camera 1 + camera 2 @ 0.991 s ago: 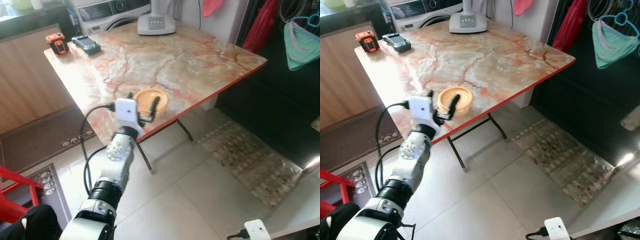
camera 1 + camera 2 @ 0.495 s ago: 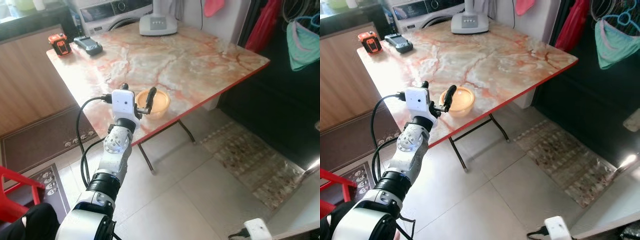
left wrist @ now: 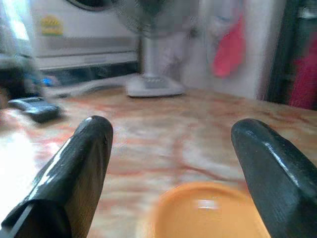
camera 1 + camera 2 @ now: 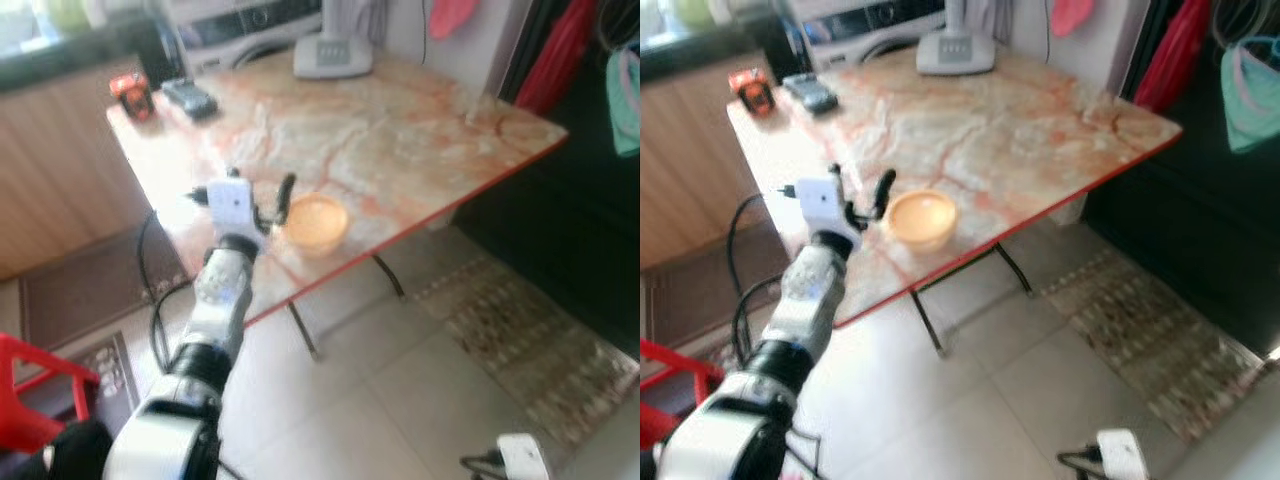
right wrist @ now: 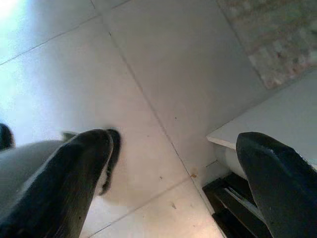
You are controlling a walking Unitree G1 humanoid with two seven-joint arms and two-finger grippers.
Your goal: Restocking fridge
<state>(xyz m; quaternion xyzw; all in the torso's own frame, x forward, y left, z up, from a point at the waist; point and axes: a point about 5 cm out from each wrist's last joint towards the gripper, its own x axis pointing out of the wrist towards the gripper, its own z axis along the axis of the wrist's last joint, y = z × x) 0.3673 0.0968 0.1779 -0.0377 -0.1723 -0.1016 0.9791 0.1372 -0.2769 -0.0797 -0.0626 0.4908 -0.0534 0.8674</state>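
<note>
A round orange container (image 4: 315,222) sits on the marble table (image 4: 400,140) close to its red front edge. My left gripper (image 4: 262,195) hovers well above the table at the container's left side, open, with nothing between its fingers. In the left wrist view the container (image 3: 208,213) lies low and ahead between the two black fingers (image 3: 79,168), apart from both. My right gripper (image 5: 176,144) hangs open over the tiled floor, beside a white ledge (image 5: 277,119).
At the table's far side stand a white fan base (image 4: 335,55), an orange-black tape measure (image 4: 130,92) and a dark handset (image 4: 190,97). A washing machine (image 4: 870,25) is behind. A red chair (image 4: 30,390) stands at lower left, a rug (image 4: 540,340) on the right floor.
The left gripper has risen from the container's near rim and now stands to its left, still open. The head view has shifted and blurred, so the camera moved.
</note>
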